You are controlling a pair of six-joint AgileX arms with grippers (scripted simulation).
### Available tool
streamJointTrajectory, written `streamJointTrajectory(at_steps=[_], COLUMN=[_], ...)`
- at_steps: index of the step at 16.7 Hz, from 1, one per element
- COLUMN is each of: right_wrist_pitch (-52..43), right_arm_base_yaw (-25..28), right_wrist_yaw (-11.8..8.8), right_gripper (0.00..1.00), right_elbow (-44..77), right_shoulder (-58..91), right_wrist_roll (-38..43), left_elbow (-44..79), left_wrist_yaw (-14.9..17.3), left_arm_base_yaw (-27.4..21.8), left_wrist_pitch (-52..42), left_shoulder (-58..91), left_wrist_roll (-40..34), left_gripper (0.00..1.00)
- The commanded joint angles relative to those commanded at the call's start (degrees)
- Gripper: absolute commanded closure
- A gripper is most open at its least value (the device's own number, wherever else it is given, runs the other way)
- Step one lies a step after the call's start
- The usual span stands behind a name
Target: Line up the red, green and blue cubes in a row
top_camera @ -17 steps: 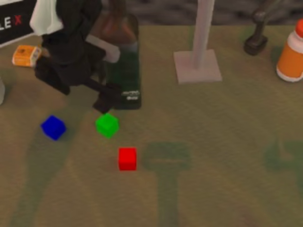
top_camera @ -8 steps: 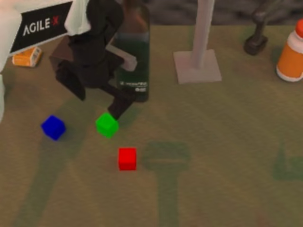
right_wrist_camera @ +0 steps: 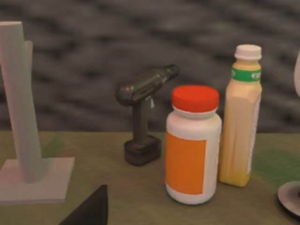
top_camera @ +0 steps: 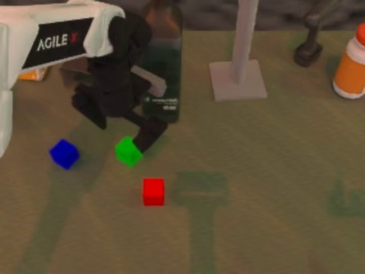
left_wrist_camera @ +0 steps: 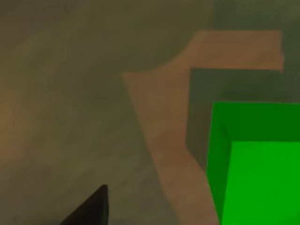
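The left end effector (top_camera: 122, 128) hangs over the green cube (top_camera: 129, 151), one finger (top_camera: 149, 132) overlapping the cube's far right edge in the top view; whether its fingers are open or closed cannot be told. The blue cube (top_camera: 63, 153) lies left of green, and the red cube (top_camera: 153, 191) sits nearer, to green's right. The right arm is out of view.

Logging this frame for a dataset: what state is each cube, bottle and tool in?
green cube: on table, left tool just over it, ungrasped
blue cube: on table, free
red cube: on table, free
dark bottle: upright
orange bottle: upright, capped
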Motion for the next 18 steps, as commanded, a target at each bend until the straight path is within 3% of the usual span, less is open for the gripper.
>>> streamJointTrajectory(at_steps=[4,9,18], right_wrist_pitch=[0.0,0.0,0.0], right_arm_base_yaw=[0.0,0.0,0.0], right_wrist_yaw=[0.0,0.0,0.0], right_gripper=[0.00,0.00,0.00], right_elbow=[0.0,0.0,0.0], right_shoulder=[0.0,0.0,0.0], right_wrist_roll=[0.0,0.0,0.0], left_elbow=[-4.5,-5.2,-5.2], left_wrist_yaw=[0.0,0.0,0.0], left_arm_base_yaw=[0.0,0.0,0.0], left_wrist_pitch=[7.7,8.8,8.8], left_shoulder=[3.1,3.6,3.6], left_wrist_roll=[0.0,0.0,0.0], left_gripper=[0.00,0.00,0.68])
